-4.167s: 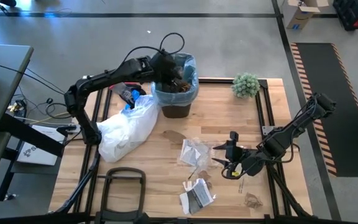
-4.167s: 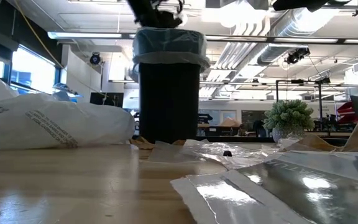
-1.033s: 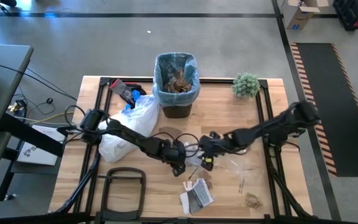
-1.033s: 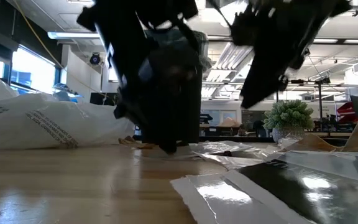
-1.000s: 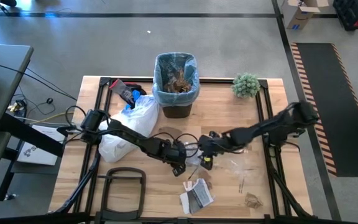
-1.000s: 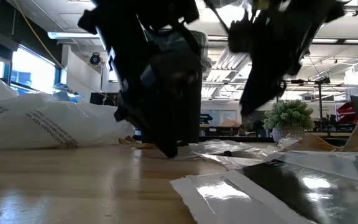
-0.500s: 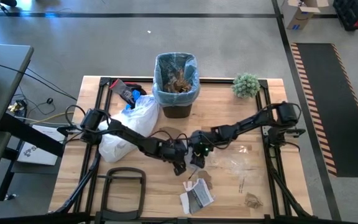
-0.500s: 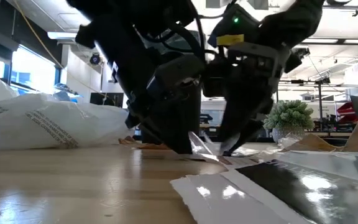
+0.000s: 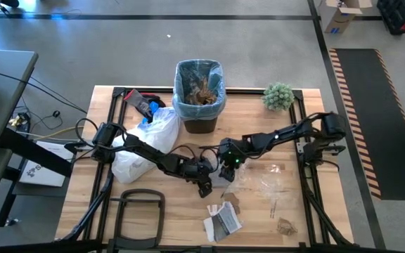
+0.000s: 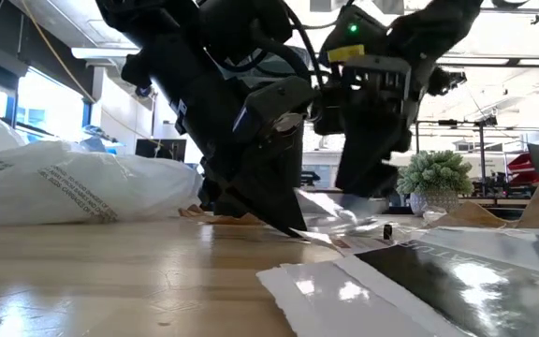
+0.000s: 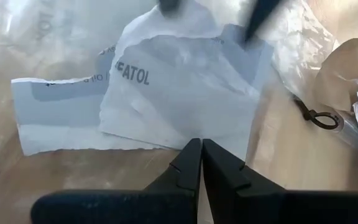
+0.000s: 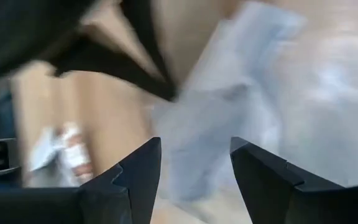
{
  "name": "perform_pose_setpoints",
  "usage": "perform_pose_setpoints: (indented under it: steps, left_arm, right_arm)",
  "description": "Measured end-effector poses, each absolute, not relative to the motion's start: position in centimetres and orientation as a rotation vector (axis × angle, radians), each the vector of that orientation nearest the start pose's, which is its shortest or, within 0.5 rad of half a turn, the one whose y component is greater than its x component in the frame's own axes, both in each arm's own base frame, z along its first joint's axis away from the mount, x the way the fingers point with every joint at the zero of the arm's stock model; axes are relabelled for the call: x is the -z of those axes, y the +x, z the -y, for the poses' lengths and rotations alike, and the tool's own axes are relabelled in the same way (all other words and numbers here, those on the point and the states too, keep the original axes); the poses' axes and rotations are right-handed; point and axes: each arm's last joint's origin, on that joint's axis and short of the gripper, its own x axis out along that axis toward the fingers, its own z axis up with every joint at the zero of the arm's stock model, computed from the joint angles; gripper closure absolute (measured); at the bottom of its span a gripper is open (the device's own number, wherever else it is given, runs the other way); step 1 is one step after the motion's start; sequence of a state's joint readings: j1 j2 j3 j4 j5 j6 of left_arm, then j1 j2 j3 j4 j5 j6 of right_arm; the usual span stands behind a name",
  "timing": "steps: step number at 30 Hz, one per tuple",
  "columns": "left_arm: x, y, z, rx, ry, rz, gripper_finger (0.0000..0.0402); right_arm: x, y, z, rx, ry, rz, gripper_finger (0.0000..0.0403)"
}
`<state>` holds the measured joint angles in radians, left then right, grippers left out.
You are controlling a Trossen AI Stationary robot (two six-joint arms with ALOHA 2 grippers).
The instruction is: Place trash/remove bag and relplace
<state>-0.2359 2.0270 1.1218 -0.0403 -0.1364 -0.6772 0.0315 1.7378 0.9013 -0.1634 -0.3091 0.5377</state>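
light: bright, even overhead | glare: foil packet (image 10: 410,281) in low view | blur: right wrist view smeared

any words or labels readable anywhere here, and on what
"FATOL": on the torn white-grey paper in front of the left gripper; its first letter may be cut off.
Small print along that paper's edge: too small to read.
Print on the white plastic bag: too blurred to read.
Black-and-white packet: too small to read.
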Motion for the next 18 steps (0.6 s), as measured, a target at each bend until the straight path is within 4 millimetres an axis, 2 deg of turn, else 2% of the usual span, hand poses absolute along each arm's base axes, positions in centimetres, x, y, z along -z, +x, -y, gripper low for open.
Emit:
perform_pose_setpoints:
  steps: [5, 14, 18]
  left_arm:
    - [-10.6, 38.1, 8.7, -0.240, -0.472, -0.920, 0.0401]
    - [-10.6, 38.0, 8.6, -0.283, -0.445, -0.905, 0.0401]
    - [-10.5, 38.0, 8.5, -0.325, -0.393, -0.882, 0.0401]
  right_arm:
    - [-14.0, 31.7, -1.6, 0.078, 0.547, -1.107, 0.0221]
    - [-10.5, 34.3, -1.6, -0.199, 0.751, -1.046, 0.0221]
    - [-9.5, 35.4, -1.7, -0.226, 0.797, -0.970, 0.0221]
